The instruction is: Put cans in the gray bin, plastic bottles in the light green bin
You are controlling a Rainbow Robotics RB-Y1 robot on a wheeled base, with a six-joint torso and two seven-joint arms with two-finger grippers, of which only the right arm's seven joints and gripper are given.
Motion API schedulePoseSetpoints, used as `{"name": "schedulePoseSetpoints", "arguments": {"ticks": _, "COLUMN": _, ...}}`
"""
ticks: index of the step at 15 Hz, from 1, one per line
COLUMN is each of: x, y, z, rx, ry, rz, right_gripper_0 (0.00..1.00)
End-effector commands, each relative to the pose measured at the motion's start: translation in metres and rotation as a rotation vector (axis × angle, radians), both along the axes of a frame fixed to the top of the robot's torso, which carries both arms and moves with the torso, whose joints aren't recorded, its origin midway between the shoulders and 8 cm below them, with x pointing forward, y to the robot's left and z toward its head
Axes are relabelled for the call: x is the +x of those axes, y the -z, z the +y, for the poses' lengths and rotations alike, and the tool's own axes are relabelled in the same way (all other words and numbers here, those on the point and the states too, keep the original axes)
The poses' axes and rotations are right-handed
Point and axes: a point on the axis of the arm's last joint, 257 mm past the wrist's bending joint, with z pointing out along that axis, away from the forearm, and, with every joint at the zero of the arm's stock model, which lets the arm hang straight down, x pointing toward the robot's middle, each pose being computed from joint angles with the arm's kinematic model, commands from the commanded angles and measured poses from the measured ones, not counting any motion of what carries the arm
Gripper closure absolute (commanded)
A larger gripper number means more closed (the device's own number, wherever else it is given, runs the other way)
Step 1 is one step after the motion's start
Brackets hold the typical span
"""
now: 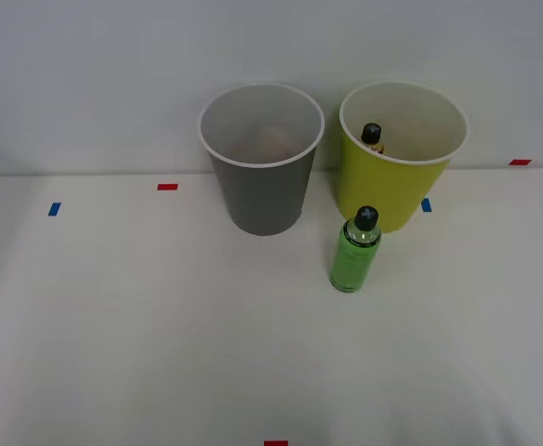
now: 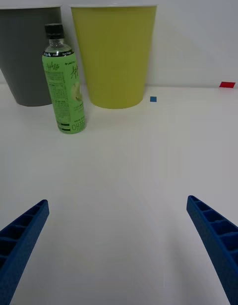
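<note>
Right gripper [image 2: 118, 250]: two blue fingers [image 2: 22, 235], ribbed (open cells behind inner faces), tapering to tips.

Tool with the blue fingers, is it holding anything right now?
Nothing. The tool is open, its fingers spread with only table between them. The green bottle stands untouched ahead, by the bins.

green bottle [image 1: 354, 256], gray bin [image 1: 262, 190], lime bin [image 1: 394, 190]

White table [image 1: 141, 325] against plain pale wall [image 1: 86, 74]
</note>
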Motion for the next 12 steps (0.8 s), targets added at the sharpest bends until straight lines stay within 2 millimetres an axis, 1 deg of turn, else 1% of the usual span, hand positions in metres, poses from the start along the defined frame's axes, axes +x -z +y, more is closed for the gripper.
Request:
{"name": "schedulePoseSetpoints", "arguments": {"ticks": 1, "x": 0.0000, "y": 0.0000, "z": 0.0000, "rx": 0.000, "ry": 0.000, "rz": 0.000, "right_gripper_0": 0.03}}
{"name": "schedulePoseSetpoints", "arguments": {"ticks": 12, "x": 0.0000, "y": 0.0000, "z": 0.0000, "rx": 0.000, "ry": 0.000, "rz": 0.000, "right_gripper_0": 0.04}}
